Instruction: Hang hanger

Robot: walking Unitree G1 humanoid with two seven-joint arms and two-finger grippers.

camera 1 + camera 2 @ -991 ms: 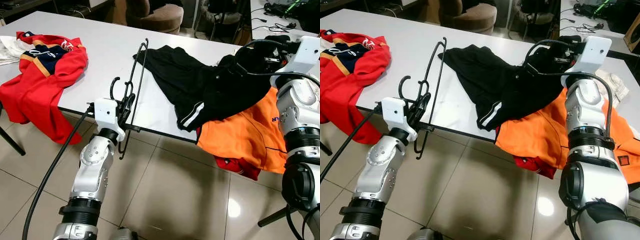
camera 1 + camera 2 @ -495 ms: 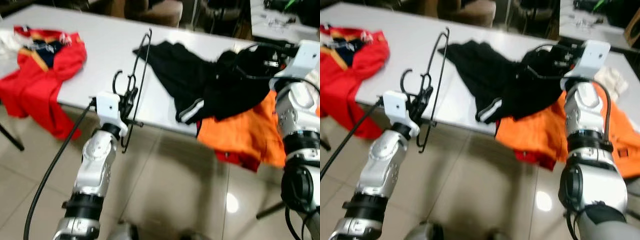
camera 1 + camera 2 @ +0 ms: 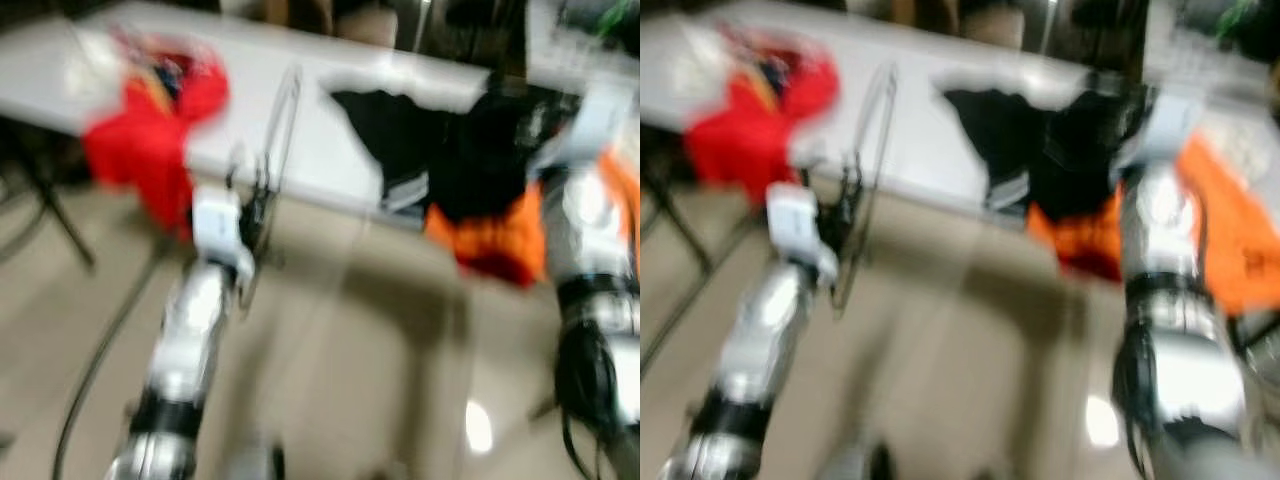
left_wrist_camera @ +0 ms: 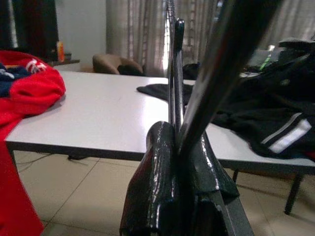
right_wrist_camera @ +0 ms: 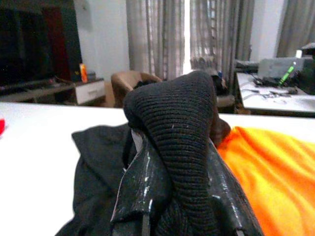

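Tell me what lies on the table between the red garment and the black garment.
Between the red garment and the black garment the white table is bare in the left wrist view; the hanger, clamped in the left gripper, stands before it.

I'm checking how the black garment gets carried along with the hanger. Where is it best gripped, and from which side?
At a bunched fold of the black garment, which is where the right gripper has it pinched. That thick knit ridge stands up off the white table, so fingers can close on it from the table's near edge. The left gripper clamps the black hanger.
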